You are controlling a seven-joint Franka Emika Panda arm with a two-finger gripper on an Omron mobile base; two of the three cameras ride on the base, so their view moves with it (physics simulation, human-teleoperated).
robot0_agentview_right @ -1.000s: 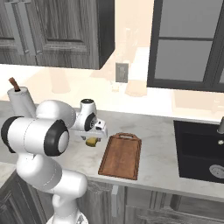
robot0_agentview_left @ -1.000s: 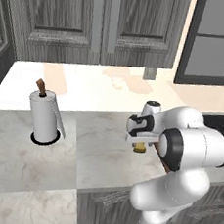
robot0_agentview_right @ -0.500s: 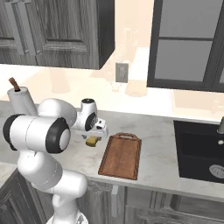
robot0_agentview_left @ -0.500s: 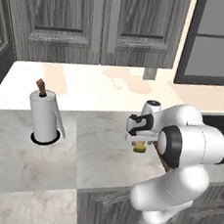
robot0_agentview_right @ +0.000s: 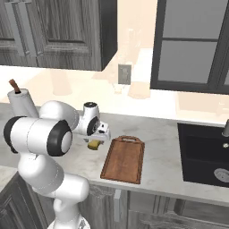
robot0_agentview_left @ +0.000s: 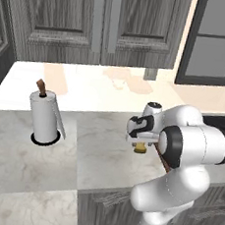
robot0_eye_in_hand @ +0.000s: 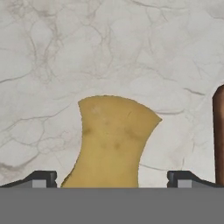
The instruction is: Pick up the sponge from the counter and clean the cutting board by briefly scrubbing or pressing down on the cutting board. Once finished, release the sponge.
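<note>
The mustard-yellow sponge (robot0_eye_in_hand: pixel 111 140) lies on the marbled counter (robot0_eye_in_hand: pixel 109 43), directly under my hand. My gripper (robot0_eye_in_hand: pixel 113 179) is open, and its two dark fingertips (robot0_eye_in_hand: pixel 41 178) stand either side of the sponge with a gap to each. From the base, the sponge (robot0_agentview_right: pixel 94 144) peeks out below the gripper (robot0_agentview_right: pixel 97 137), just left of the reddish-brown cutting board (robot0_agentview_right: pixel 124 159). In the left base view the sponge (robot0_agentview_left: pixel 140 148) sits under the gripper (robot0_agentview_left: pixel 141 140), and my arm covers most of the board (robot0_agentview_left: pixel 161 158). The board's edge (robot0_eye_in_hand: pixel 218 135) shows at the hand view's right.
A paper towel roll (robot0_agentview_left: pixel 44 119) stands on the counter (robot0_agentview_left: pixel 104 158) to the left, also visible as the roll (robot0_agentview_right: pixel 21 103) behind my arm. A black sink (robot0_agentview_right: pixel 205 154) lies right of the board. Dark cabinets hang above the back wall.
My hand has sunk slightly over the sponge. The sponge and the cutting board have stayed where they were.
</note>
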